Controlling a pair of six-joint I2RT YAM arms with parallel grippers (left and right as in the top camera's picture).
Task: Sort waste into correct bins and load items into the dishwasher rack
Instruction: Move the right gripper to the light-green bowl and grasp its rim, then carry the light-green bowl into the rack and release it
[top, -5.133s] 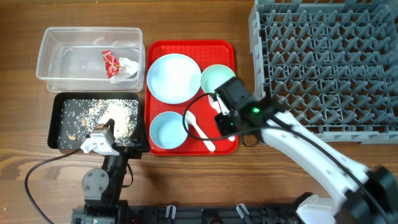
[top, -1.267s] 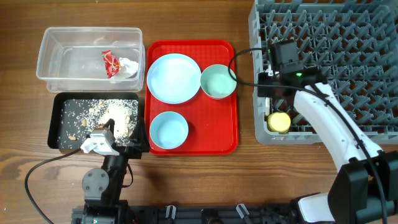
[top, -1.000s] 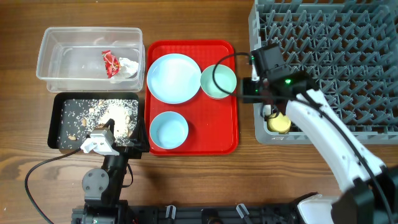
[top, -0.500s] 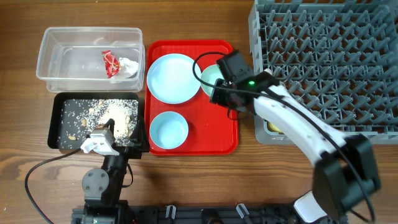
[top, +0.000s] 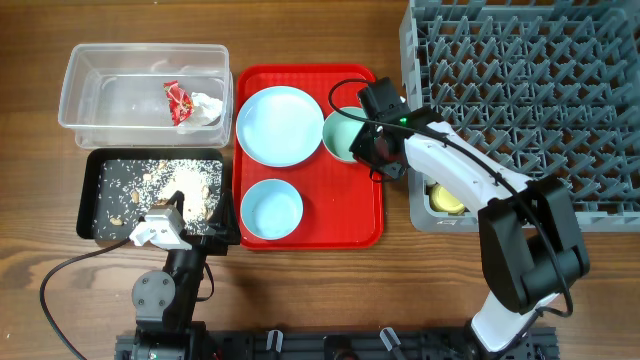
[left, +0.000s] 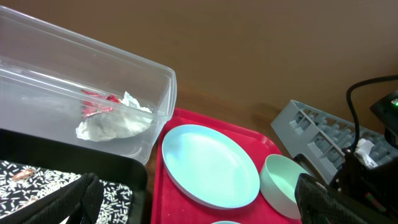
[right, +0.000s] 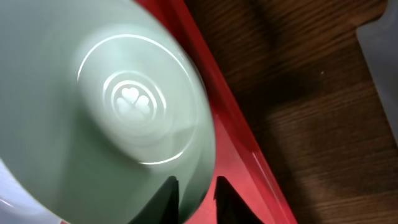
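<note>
My right gripper straddles the right rim of the pale green bowl, one finger inside and one outside, nearly closed on the wall. The bowl sits on the red tray beside the pale blue plate. The pale blue bowl is in front of the plate. The yellow cup lies in the grey rack. The red wrapper lies in the clear tub. Food scraps lie in the black tray. My left gripper is open and empty. Fork and spoon are hidden.
The flat red serving tray lies between the bins and the rack. A black cable loops over the right arm above the green bowl. Bare wood table runs along the front.
My right arm has left the rack's front left corner, swung left onto the red tray and come down over the green bowl's rim. The left arm has not moved.
</note>
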